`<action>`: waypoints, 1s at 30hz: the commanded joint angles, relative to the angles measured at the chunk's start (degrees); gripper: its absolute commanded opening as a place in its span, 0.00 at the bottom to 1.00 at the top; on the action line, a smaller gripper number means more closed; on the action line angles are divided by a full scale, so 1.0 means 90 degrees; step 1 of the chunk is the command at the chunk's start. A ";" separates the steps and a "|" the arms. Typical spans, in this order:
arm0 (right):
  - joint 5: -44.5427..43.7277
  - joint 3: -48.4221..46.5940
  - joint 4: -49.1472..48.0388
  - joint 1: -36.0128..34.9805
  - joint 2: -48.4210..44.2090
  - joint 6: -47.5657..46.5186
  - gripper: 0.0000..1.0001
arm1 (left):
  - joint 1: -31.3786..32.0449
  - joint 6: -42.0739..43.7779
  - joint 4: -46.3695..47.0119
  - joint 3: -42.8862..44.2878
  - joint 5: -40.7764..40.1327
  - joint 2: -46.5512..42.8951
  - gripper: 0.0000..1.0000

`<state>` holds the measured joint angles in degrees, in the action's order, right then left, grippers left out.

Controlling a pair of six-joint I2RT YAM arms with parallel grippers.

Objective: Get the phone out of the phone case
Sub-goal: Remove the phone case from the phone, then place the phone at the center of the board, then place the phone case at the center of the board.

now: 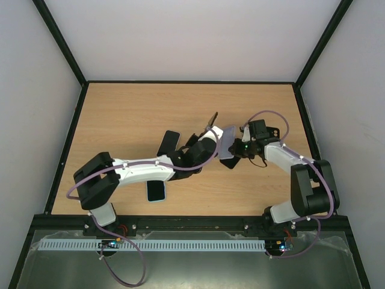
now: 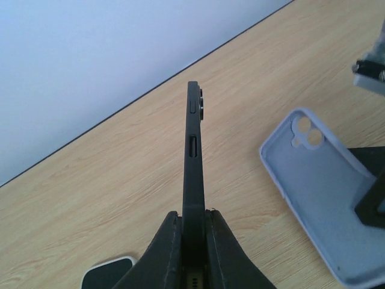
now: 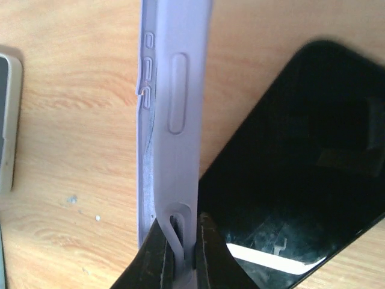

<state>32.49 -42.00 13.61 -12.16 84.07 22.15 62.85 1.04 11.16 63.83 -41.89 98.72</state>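
My left gripper is shut on the bottom end of a black phone. It holds the phone edge-on above the table, bare and out of the case. My right gripper is shut on the rim of the lilac phone case, next to the cut-out in its long side. In the left wrist view the case is empty, its inside and camera holes showing, just right of the phone and apart from it.
A second black phone lies on the table left of the grippers. A phone in a pale case lies nearer the front edge. Black frame posts border the wooden table.
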 commanded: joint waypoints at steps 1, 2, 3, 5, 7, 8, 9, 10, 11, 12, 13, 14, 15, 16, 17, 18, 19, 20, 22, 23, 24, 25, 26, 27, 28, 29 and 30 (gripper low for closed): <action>-0.0664 -0.0632 0.0401 0.0317 -0.0337 -0.0448 0.02 | 0.0003 -0.0088 0.0156 -0.0282 -0.0353 -0.0500 0.02; -0.0599 -0.0764 0.0495 0.0474 -0.0319 -0.0617 0.02 | 0.0003 -0.0052 0.0087 -0.0318 -0.0410 -0.0483 0.02; -0.0618 -0.0927 0.0602 0.0616 -0.0277 -0.0817 0.02 | 0.0000 0.0013 0.0009 -0.0340 -0.0455 -0.0415 0.03; -0.0643 -0.1244 0.0796 0.0973 -0.0177 -0.1248 0.02 | 0.0024 0.0180 -0.0116 -0.0353 -0.0519 -0.0264 0.02; -0.0495 -0.1546 0.0932 0.1433 -0.0039 -0.1653 0.02 | 0.0121 0.0407 -0.0145 -0.0382 -0.0723 -0.0085 0.02; -0.0423 -0.1642 0.0963 0.1679 0.0016 -0.1822 0.02 | 0.0168 0.0536 -0.0142 -0.0386 -0.0831 0.0011 0.02; -0.0388 -0.1736 0.0986 0.1893 0.0085 -0.1966 0.02 | 0.0216 0.0662 -0.0158 -0.0347 -0.0935 0.0127 0.02; -0.0403 -0.1822 0.1022 0.2061 0.0167 -0.2110 0.02 | 0.0252 0.0775 -0.0172 -0.0320 -0.1019 0.0252 0.02; -0.0487 -0.1930 0.1101 0.2176 0.0287 -0.2311 0.02 | 0.0291 0.0901 -0.0170 -0.0304 -0.1055 0.0356 0.02; -0.0628 -0.2044 0.1201 0.2231 0.0423 -0.2573 0.02 | 0.0321 0.1047 -0.0115 -0.0325 -0.1051 0.0440 0.02; -0.0718 -0.2134 0.1315 0.2271 0.0558 -0.2728 0.02 | 0.0354 0.1194 -0.0063 -0.0347 -0.1056 0.0542 0.02; -0.0764 -0.2221 0.1392 0.2316 0.0688 -0.2856 0.02 | 0.0404 0.1311 -0.0026 -0.0366 -0.1088 0.0625 0.02; -0.0786 -0.2269 0.1466 0.2355 0.0793 -0.2962 0.02 | 0.0445 0.1445 0.0012 -0.0385 -0.1109 0.0728 0.03; -0.0805 -0.2288 0.1491 0.2380 0.0884 -0.3055 0.02 | 0.0507 0.1581 0.0042 -0.0392 -0.1177 0.0846 0.03; -0.0814 -0.2294 0.1492 0.2386 0.0961 -0.3124 0.02 | 0.0565 0.1704 0.0078 -0.0391 -0.1264 0.0972 0.03; -0.0819 -0.2295 0.1487 0.2395 0.1048 -0.3155 0.02 | 0.0625 0.1810 0.0100 -0.0384 -0.1342 0.1093 0.02; -0.0812 -0.2291 0.1475 0.2396 0.1142 -0.3168 0.02 | 0.0668 0.1868 0.0109 -0.0378 -0.1365 0.1198 0.02; -0.0781 -0.2317 0.1486 0.2396 0.1254 -0.3175 0.02 | 0.0694 0.1859 0.0097 -0.0345 -0.1352 0.1302 0.03; -0.0620 -0.2456 0.1607 0.2397 0.1557 -0.3178 0.02 | 0.0709 0.1672 -0.0055 -0.0281 -0.1207 0.1420 0.05; -0.0553 -0.2546 0.1671 0.2396 0.1737 -0.3176 0.02 | 0.0712 0.1508 -0.0159 -0.0224 -0.1100 0.1445 0.07; -0.0502 -0.2645 0.1725 0.2396 0.1932 -0.3167 0.02 | 0.0712 0.1370 -0.0256 -0.0182 -0.0964 0.1452 0.11; -0.0463 -0.2728 0.1741 0.2396 0.2152 -0.3157 0.02 | 0.0712 0.1278 -0.0308 -0.0181 -0.0829 0.1440 0.13; -0.0402 -0.2823 0.1741 0.2399 0.2310 -0.3148 0.02 | 0.0712 0.1200 -0.0325 -0.0201 -0.0663 0.1427 0.15; -0.0342 -0.2882 0.1723 0.2397 0.2450 -0.3140 0.02 | 0.0701 0.1105 -0.0343 -0.0214 -0.0581 0.1409 0.18; -0.0282 -0.2920 0.1694 0.2396 0.2535 -0.3124 0.02 | 0.0689 0.1004 -0.0374 -0.0215 -0.0489 0.1394 0.21; -0.0247 -0.2958 0.1661 0.2396 0.2616 -0.3089 0.03 | 0.0663 0.0855 -0.0433 -0.0217 -0.0375 0.1368 0.24; -0.0190 -0.2976 0.1636 0.2396 0.2663 -0.3076 0.08 | 0.0647 0.0708 -0.0509 -0.0218 -0.0272 0.1332 0.29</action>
<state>28.38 -67.13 28.21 10.02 104.75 -5.37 69.10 12.27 8.40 60.80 -47.70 111.53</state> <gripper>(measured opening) 0.034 0.232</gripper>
